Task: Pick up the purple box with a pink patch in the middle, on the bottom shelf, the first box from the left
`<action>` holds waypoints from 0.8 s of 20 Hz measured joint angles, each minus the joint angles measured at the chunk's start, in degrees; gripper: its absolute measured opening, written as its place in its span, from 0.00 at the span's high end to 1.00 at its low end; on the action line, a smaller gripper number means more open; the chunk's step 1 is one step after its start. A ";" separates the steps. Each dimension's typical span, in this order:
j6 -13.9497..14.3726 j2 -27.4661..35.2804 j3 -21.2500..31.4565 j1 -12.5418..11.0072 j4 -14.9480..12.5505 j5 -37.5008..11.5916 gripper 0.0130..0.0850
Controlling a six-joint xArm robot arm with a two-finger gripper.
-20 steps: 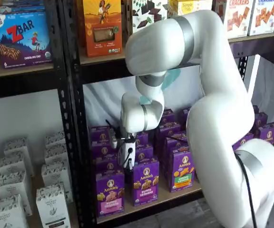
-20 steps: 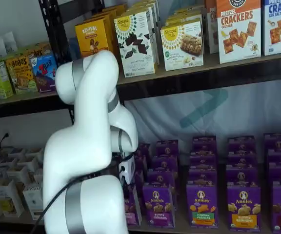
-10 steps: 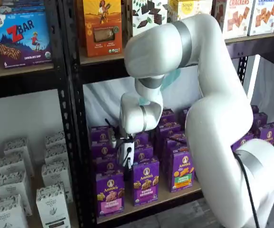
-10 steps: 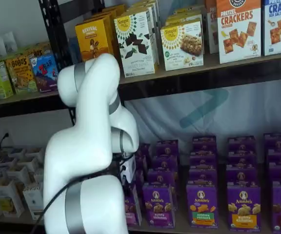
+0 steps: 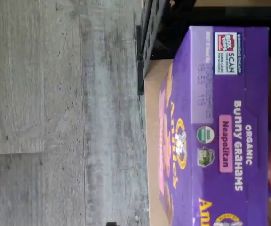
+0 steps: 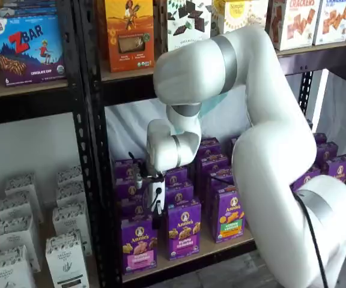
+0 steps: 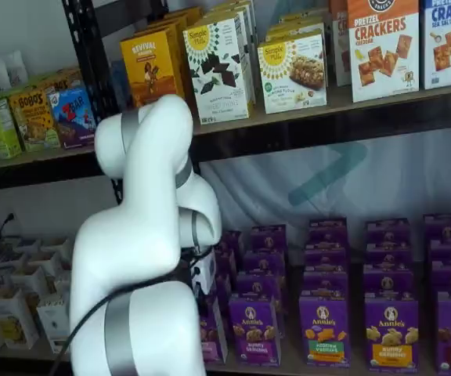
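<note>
Leftward since a second ago, my white arm's pincer (image 6: 155, 207) hangs just above the upright purple Annie's carton with the pink band (image 6: 139, 244), leftmost at the front of the light wooden bottom shelf (image 6: 221, 245); fingers hidden, presumably wide.

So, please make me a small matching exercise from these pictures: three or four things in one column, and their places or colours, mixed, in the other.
Things:
1. purple box
2. orange carton
3. ZBar box
4. gripper

Places or colours:
a. blue, upper shelf of the neighbouring rack
b. above the front row of purple cartons
c. front of the bottom shelf, pink band
d. upper shelf, above the purple cartons

Pairs: 1-c, 2-d, 3-a, 4-b
</note>
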 joint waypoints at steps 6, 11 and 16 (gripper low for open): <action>2.22 2.13 -2.49 0.63 -1.74 0.96 0.00; 3.78 3.84 -4.06 1.15 -2.91 0.92 0.00; 4.99 5.84 -5.89 1.49 -3.89 0.45 0.00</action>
